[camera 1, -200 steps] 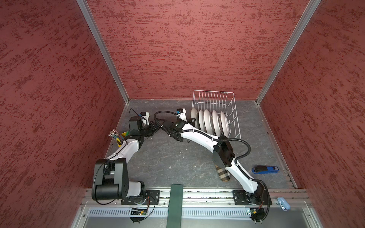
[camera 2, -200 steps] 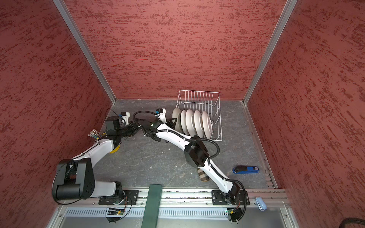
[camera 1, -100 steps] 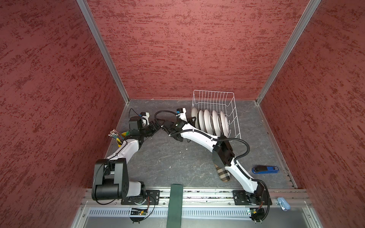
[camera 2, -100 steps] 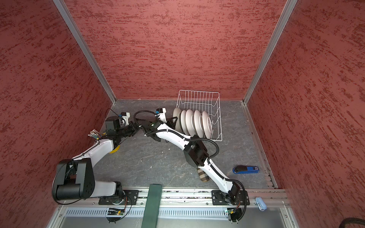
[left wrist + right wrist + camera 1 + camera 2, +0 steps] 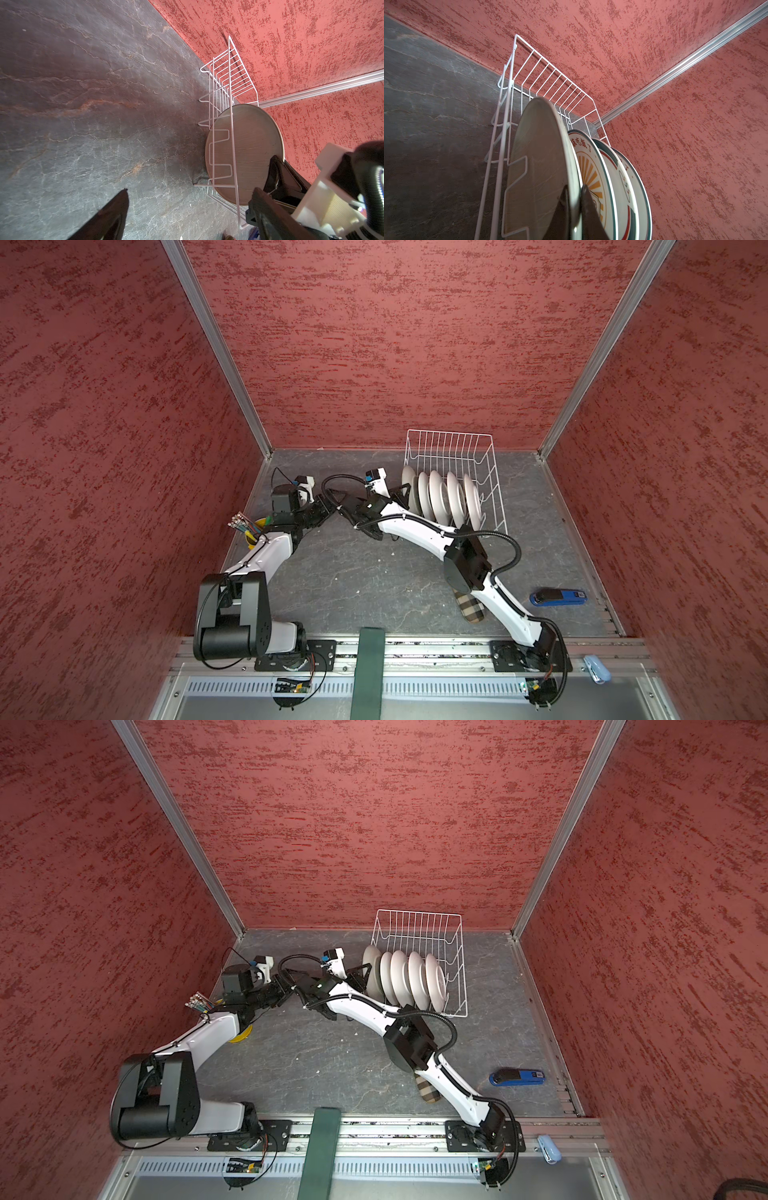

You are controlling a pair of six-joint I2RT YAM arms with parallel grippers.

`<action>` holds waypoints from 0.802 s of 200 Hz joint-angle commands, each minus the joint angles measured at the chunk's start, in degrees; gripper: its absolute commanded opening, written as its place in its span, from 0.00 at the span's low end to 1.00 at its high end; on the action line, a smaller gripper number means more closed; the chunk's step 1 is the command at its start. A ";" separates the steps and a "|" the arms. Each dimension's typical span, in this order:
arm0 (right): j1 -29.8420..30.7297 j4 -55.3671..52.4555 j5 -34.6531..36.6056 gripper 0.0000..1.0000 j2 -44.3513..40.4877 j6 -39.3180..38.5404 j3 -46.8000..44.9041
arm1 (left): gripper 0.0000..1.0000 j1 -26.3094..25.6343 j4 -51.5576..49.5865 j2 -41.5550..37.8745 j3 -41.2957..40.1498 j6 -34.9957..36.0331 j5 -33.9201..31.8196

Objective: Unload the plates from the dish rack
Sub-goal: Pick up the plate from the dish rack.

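- Aluminium rail (image 5: pixel 415 649) runs along the near edge and carries both arm bases. A dark green strap (image 5: pixel 368 668) crosses it in the middle, and a small pale blue object (image 5: pixel 596 670) lies at its right end.
- Near the front of the grey, stone-veined table (image 5: pixel 353 572), a plaid roll (image 5: pixel 469 608) lies partly under the right arm. A blue stapler (image 5: pixel 557 597) lies apart from it, towards the right wall.
- Further in on the left, a yellow object (image 5: pixel 258 524) is partly hidden by the left arm, with a bunch of coloured-tipped sticks (image 5: pixel 237 521) beside it.
- The left gripper (image 5: pixel 187 218) hangs over bare table just beside the right arm's wrist, apart from the rack. Its jaws are spread wide with nothing between them.
- The right gripper (image 5: pixel 576 209) is pinched narrow onto the rim of the grey-beige plate (image 5: pixel 542 155), one finger on each face.
- That plate stands on edge inside the dish rack (image 5: pixel 494 472), against the rack's side nearest the left arm and behind the wire zigzag there.
- The other plates (image 5: pixel 455 502) stand on edge in a row beside it, across the rack's near half. Next to the grey-beige one is the sunburst plate (image 5: pixel 589 172), with orange rays, red lettering and a dark green rim line.
- The rack's far end stands close to the red textured back wall (image 5: pixel 395 344).
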 commanded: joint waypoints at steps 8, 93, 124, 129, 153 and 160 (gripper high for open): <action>1.31 0.58 4.72 0.00 -1.89 -4.03 -0.02 | 0.92 -0.08 0.42 0.36 0.68 0.64 0.68; 1.93 2.01 5.47 0.00 -4.46 -5.05 -0.10 | 0.92 -0.01 0.25 -0.21 0.60 0.81 0.73; 2.24 1.47 6.87 0.00 -6.08 -4.32 -0.14 | 0.92 -0.01 0.25 0.01 0.76 0.75 0.78; 2.32 1.46 7.15 0.00 -6.31 -4.32 -0.11 | 0.92 -0.01 0.33 -0.02 0.74 0.71 0.72; 2.55 1.20 8.41 0.00 -7.34 -4.27 -0.07 | 0.92 -0.08 1.23 -0.06 0.35 0.77 1.07; 2.59 1.12 8.43 0.00 -7.72 -4.02 0.05 | 0.92 -0.09 1.49 -0.07 0.21 0.80 1.15</action>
